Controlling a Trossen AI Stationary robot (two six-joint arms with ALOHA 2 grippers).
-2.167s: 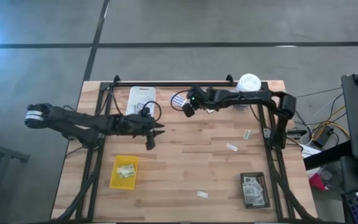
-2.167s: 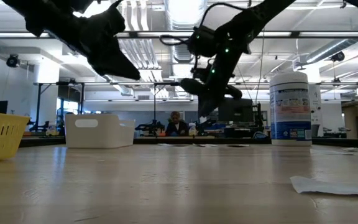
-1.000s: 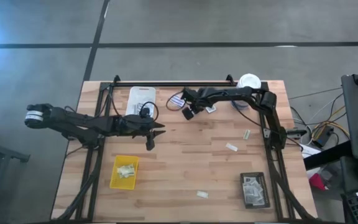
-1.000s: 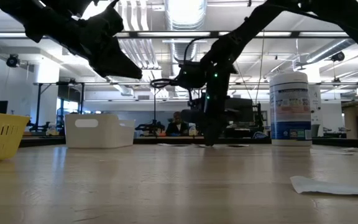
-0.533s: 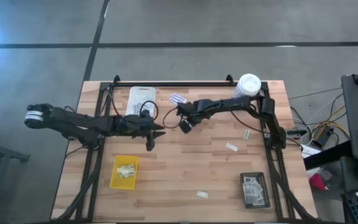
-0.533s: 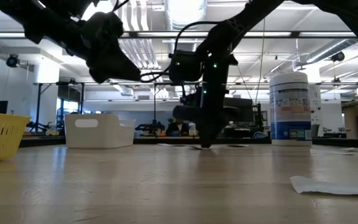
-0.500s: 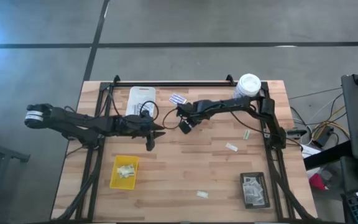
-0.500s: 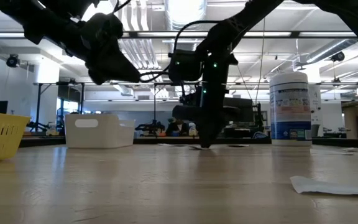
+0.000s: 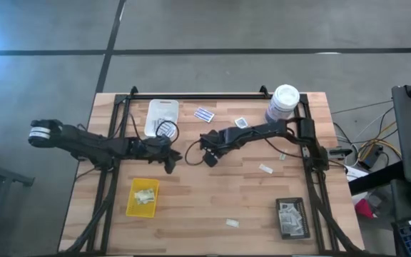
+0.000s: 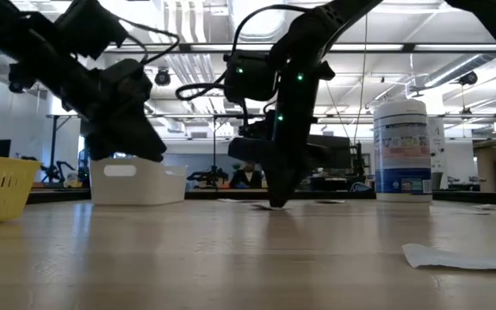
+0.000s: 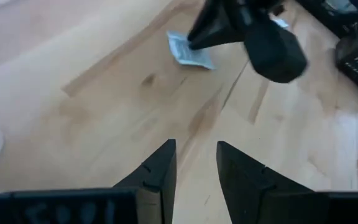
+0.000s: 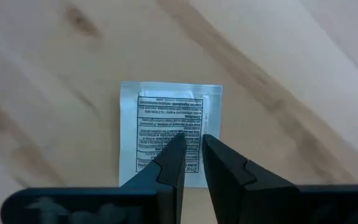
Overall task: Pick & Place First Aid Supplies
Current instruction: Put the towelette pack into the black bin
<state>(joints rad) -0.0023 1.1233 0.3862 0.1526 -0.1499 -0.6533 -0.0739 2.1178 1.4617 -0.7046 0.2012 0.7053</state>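
Over the last two seconds the right arm had swung away from the tall white canister (image 9: 283,102) at the back of the table and reached toward the centre. Its right gripper (image 9: 207,158) had dropped to just above the wood, close to the left gripper (image 9: 170,160), which had itself drawn back slightly and sunk lower in the low view.

In the right wrist view a white printed packet (image 12: 169,132) lay flat on the table directly beneath the right gripper (image 12: 191,152). The fingers stood a narrow slit apart with nothing between them, their tips over the packet's lower half. Whether the tips already touched the packet could not be determined from this angle.

The left gripper (image 11: 195,163) hovered over bare wood with its fingers parted and nothing held. The same packet (image 11: 188,51) was visible beyond it, beside the dark body of the right arm.

Two more packets (image 9: 205,113) lay near the white tray (image 9: 161,113) at the back. Others remained scattered on the right half of the table. The yellow tray (image 9: 143,197) and the black tray (image 9: 292,218) each already held some supplies.

Judged from this layout, the right arm had been positioned to pick up the central packet. The grasp itself appeared not yet made. A thin flat packet on wood would probably demand a precise pinch at one edge.
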